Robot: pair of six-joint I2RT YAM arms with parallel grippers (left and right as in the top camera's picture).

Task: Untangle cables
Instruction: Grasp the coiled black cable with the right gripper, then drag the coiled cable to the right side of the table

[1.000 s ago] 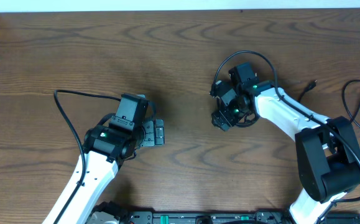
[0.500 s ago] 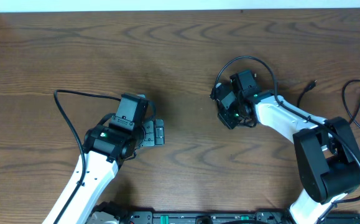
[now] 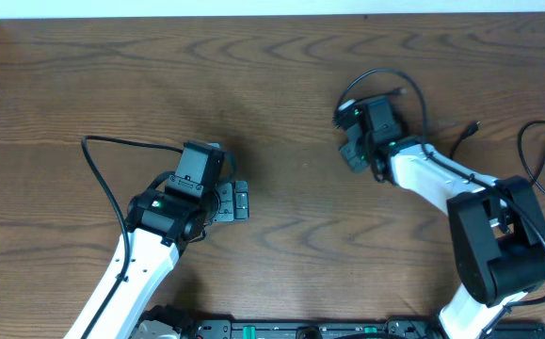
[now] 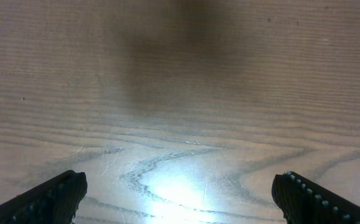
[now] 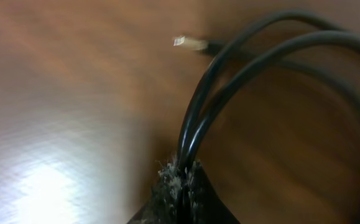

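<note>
At the brown wooden table's (image 3: 84, 75) 8 o'clock, the left black two-finger gripper (image 3: 239, 202) hovered, jaws spread wide. Toward 2 o'clock, the right gripper (image 3: 350, 155) pinched two strands of a thin black looped cable (image 5: 189, 140), its pale plug tip (image 5: 189, 42) free. Other loose cables (image 3: 522, 155) lay at 3 o'clock.

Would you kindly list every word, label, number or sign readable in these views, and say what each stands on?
None can be read. The brown wooden table is unprinted; the white-and-black robot arms show only small green lights; the thin black cable pinched in the right gripper and the pale plug tip behind it are too blurred for any marking.
</note>
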